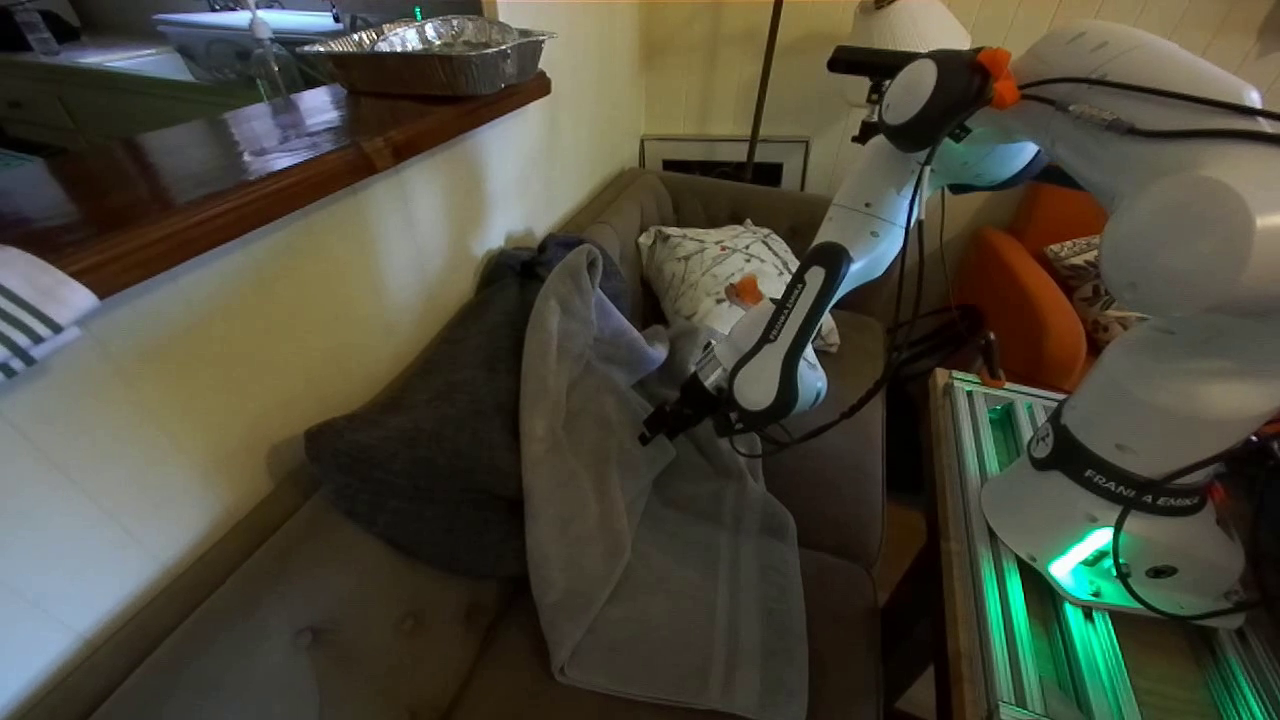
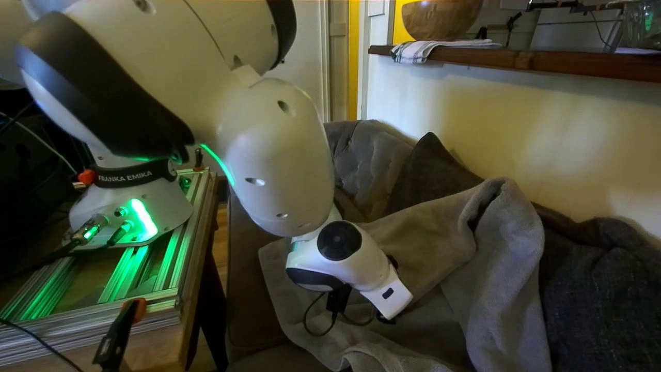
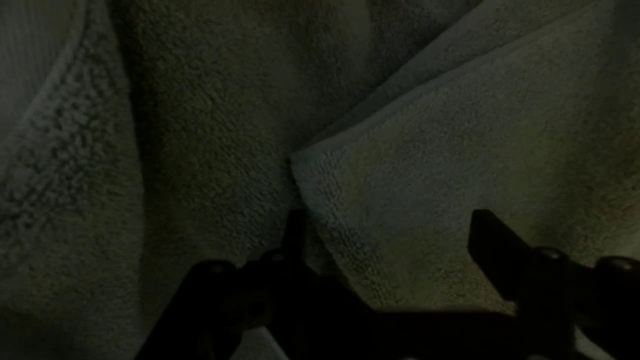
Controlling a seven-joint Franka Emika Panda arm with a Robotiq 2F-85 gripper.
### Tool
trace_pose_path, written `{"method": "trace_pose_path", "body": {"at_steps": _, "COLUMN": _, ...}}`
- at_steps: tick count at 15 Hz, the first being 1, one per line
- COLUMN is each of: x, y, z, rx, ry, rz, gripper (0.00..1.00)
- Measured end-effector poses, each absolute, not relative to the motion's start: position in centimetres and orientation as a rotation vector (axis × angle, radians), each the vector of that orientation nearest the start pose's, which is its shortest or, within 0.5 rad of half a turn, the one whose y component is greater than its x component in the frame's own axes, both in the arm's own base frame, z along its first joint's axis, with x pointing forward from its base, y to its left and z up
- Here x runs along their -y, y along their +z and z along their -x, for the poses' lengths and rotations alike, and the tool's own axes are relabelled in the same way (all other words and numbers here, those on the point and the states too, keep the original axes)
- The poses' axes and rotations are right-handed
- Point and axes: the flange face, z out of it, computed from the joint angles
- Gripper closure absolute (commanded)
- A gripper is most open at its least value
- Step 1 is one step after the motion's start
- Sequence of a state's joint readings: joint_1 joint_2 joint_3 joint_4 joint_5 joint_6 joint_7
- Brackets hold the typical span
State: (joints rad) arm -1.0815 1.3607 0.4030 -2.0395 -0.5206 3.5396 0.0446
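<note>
- The tool point(image 3: 390, 220) is opened pretty wide; its 2 fingers point(image 3: 492, 245) are seen well apart in the wrist view, and nothing is gripped.
- A folded corner point(image 3: 325, 175) of the grey towel point(image 1: 700, 560) is framed just past the fingertips, and its edge is run down between them, right beside 1 finger.
- Contact with the cloth can't really be made out, that view is super dark.
- The towel is draped over a dark cushion point(image 1: 420, 460) and spread down across the seat of the sofa point(image 1: 825, 450), kinda rumpled, with some folds stacked up.
- The arm point(image 1: 1160, 220) is reached out over the sofa, tool angled down at the towel; its base is mounted on the surface point(image 1: 952, 560) next to the sofa, lit up green.
- A patterned pillow point(image 1: 700, 260) is propped at the sofa's far end, and an orange chair point(image 1: 1025, 290) is partly hidden behind the arm.
- On the wooden ledge point(image 1: 385, 155), a foil tray point(image 1: 430, 75) and a bottle point(image 1: 272, 70) are set out.
- In an exterior view, a bowl point(image 2: 441, 20) and a striped cloth point(image 2: 415, 50) are also seen up there.
</note>
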Motion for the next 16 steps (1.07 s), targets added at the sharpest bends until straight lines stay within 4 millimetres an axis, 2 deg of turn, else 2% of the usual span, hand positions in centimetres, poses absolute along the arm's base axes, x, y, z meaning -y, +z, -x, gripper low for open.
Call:
{"method": "trace_pose_path", "body": {"at_steps": 3, "x": 20.4, "y": -10.4, "z": -42.9, "rx": -0.733, "ry": -0.653, "rz": 2.584, "gripper": 0.41}}
{"method": "trace_pose_path", "body": {"at_steps": 5, "x": 20.3, "y": -10.9, "z": -43.2, "rx": -0.722, "ry": -0.659, "rz": 2.584, "gripper": 0.35}}
{"method": "trace_pose_path", "body": {"at_steps": 6, "x": 20.4, "y": -11.1, "z": -43.3, "rx": -0.717, "ry": -0.662, "rz": 2.585, "gripper": 0.41}}
{"method": "trace_pose_path", "body": {"at_steps": 7, "x": 20.4, "y": -11.3, "z": -43.4, "rx": -0.713, "ry": -0.663, "rz": 2.586, "gripper": 0.57}}
{"method": "trace_pose_path", "body": {"at_steps": 13, "x": 20.0, "y": -11.0, "z": -43.1, "rx": -0.719, "ry": -0.658, "rz": 2.582, "gripper": 1.0}}
{"method": "trace_pose_path", "body": {"at_steps": 16, "x": 19.1, "y": -9.0, "z": -42.2, "rx": -0.747, "ry": -0.64, "rz": 2.57, "gripper": 1.0}}
